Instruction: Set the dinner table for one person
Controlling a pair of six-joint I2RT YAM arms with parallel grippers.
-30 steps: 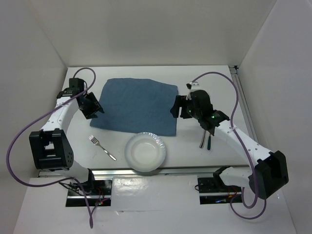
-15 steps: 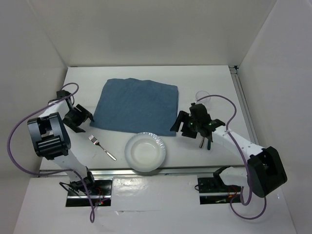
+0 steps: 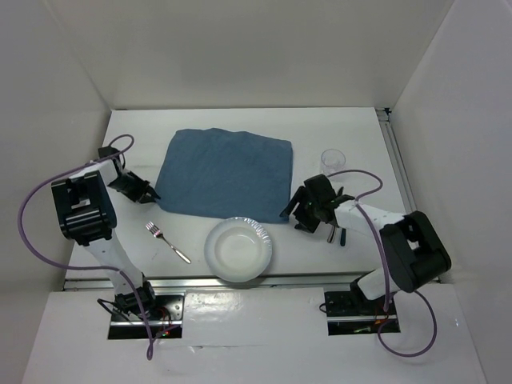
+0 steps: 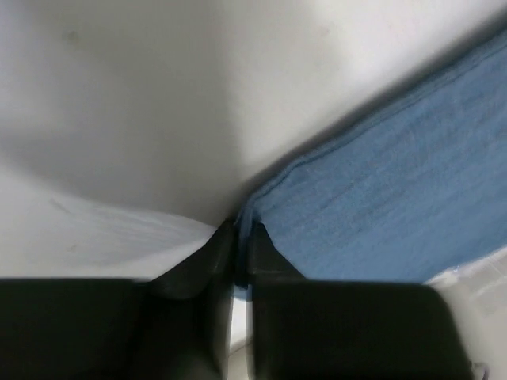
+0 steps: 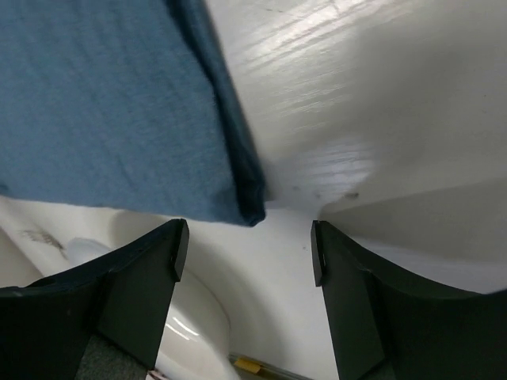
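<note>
The white dinner table (image 3: 360,128) carries a blue cloth mat (image 3: 224,172) in the middle. My left gripper (image 3: 146,190) is at the mat's near-left corner; in the left wrist view its jaws (image 4: 242,237) are shut on that corner of the mat (image 4: 396,198). My right gripper (image 3: 294,210) is open and empty at the mat's near-right corner, which lies just ahead of it in the right wrist view (image 5: 249,245). A white plate (image 3: 238,248) sits near the front edge, a fork (image 3: 168,242) to its left.
A clear cup (image 3: 333,160) stands right of the mat. A dark-handled utensil (image 3: 339,234) lies partly under my right arm. The plate rim (image 5: 190,317) shows below the right jaws. Metal rails run along the front and right edges.
My left gripper has dropped to the mat's near-left corner and shut on it. My right gripper has dropped toward the near-right corner, uncovering the cup.
</note>
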